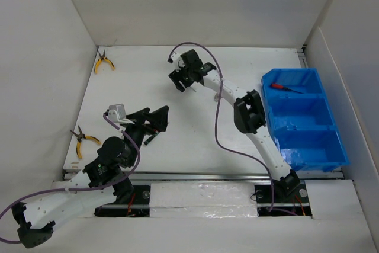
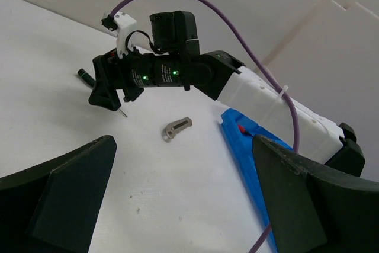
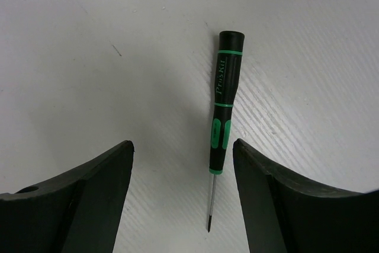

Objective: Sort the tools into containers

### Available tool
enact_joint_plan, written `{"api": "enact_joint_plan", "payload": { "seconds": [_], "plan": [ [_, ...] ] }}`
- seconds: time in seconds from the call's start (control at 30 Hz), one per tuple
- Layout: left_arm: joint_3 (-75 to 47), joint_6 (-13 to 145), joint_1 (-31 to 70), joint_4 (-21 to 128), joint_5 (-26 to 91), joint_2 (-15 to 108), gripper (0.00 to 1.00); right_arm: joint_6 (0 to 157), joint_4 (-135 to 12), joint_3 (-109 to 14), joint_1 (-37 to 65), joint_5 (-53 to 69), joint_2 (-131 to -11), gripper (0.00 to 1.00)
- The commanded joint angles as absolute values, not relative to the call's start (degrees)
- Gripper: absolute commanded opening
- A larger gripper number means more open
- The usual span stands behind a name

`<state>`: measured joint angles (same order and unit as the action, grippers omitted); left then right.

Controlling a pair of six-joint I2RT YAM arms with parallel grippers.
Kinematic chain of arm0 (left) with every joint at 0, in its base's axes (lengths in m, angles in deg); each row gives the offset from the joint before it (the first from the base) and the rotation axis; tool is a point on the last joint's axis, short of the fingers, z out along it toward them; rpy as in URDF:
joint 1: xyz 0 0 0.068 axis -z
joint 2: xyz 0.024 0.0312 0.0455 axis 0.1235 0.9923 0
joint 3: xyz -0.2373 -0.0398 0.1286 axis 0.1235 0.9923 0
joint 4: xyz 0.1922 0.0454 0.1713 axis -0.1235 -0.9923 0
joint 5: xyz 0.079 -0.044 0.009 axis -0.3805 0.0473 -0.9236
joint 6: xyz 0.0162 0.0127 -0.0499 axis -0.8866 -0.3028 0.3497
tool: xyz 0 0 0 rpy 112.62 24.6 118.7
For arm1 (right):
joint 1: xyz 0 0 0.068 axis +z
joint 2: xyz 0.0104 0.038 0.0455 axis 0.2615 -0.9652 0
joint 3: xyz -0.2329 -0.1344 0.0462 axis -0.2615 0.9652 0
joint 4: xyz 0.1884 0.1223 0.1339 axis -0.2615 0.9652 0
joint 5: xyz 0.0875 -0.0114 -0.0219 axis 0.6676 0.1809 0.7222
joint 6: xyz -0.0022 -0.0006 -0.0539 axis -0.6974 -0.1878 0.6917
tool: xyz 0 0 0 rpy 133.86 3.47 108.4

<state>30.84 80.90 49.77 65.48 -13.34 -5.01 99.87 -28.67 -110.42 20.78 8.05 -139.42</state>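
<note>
Right claw [image 3: 182, 146] parted over dark screwdriver [image 3: 224, 105], left claw [image 2: 183, 141] spread empty, red screwdriver [image 1: 287, 87] in blue bin's [image 1: 299, 112] far compartment

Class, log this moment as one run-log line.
right jaws: open astride dark screwdriver | left jaws: open, empty | bin: red screwdriver in far compartment | two pliers: unsorted
</note>
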Motion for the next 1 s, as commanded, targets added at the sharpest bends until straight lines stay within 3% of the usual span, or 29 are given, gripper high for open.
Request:
{"api": "enact_joint_plan", "payload": {
  "seconds": [0.0,0.63,0.77,0.97],
  "plan": [
    [30.58,81.04,49.6,67.74,-12.97,-5.69,0.99,99.93,-29.89,-112.51,20.61,6.74,-139.85,0.73],
    [30.75,81.12,49.6,68.27,-13.15,-5.16,0.99,99.58,-21.81,-119.19,19.03,7.89,-144.51,0.73],
    [30.75,81.12,49.6,68.36,-12.71,-4.9,0.99,98.79,-20.75,-118.48,19.03,7.01,-144.42,0.66],
    [30.75,81.21,49.6,68.09,-12.98,-5.33,0.99,98.53,-19.26,-119.36,19.03,7.71,-145.56,0.47]
  ]
}}
